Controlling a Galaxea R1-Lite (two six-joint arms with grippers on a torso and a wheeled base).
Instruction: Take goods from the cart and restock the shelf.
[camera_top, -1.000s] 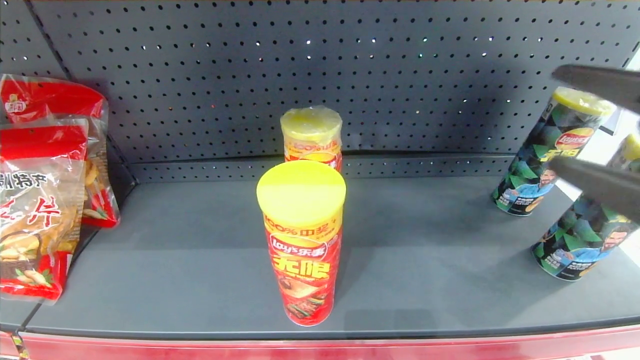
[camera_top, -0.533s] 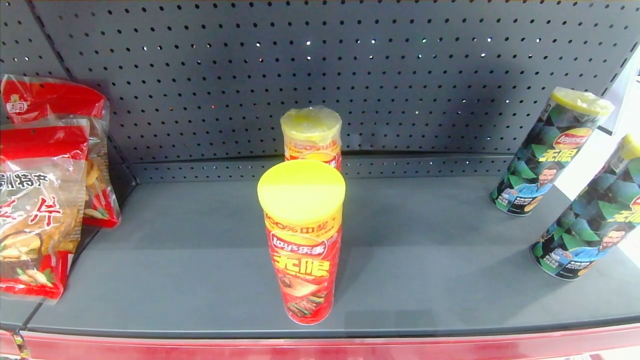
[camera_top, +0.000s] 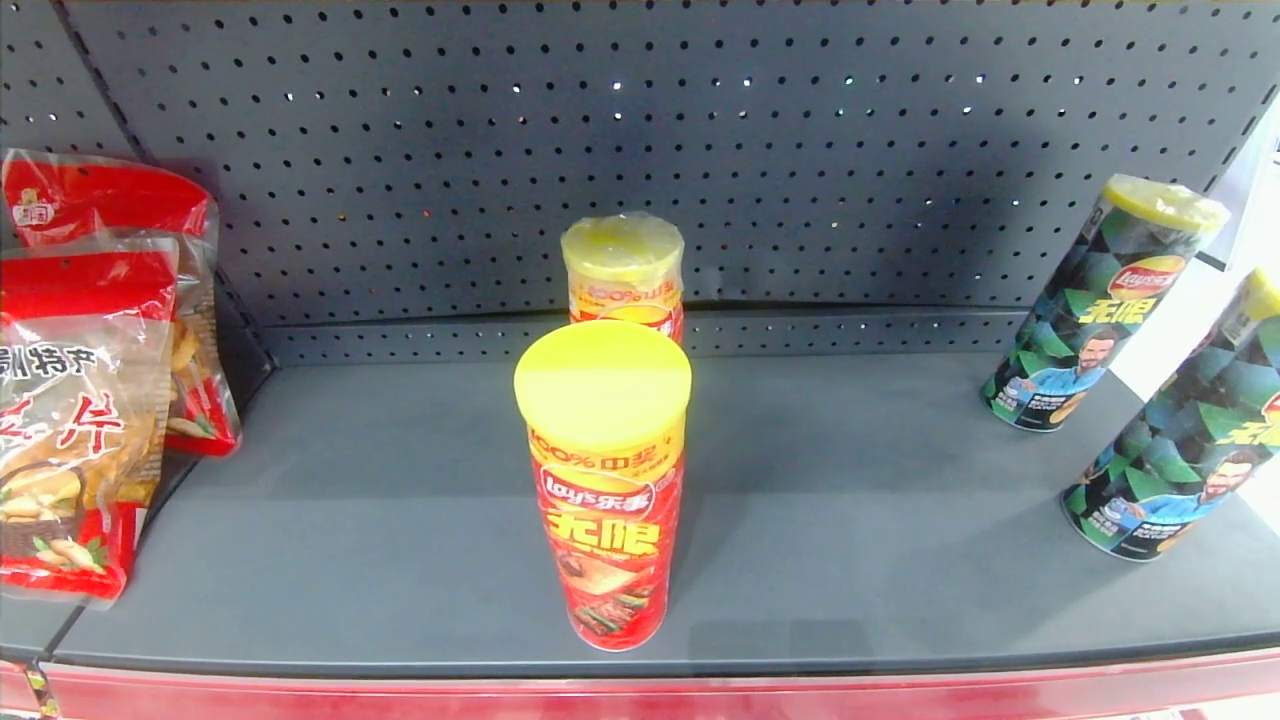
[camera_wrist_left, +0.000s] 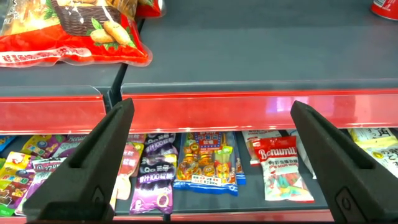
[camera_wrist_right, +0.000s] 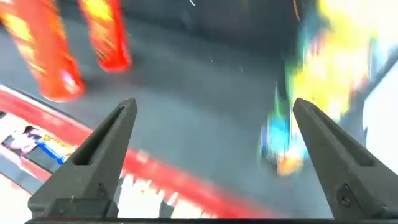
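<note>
Right hand (camera_wrist_right: 212, 106) — open — has drawn back from the shelf (camera_top: 850, 520).

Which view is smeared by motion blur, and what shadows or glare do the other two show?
Right wrist view: motion blur smears the red cans and the green-patterned can; the right gripper is crisp. Head view: in focus; the front red can throws a soft shadow on the shelf. Left wrist view: in focus, faint sheen along the red shelf edge.

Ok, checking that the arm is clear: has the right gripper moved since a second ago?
Yes. The right gripper, open, has drawn back from the green cans, which it overlapped a second ago, out toward the shelf's front edge.
</note>
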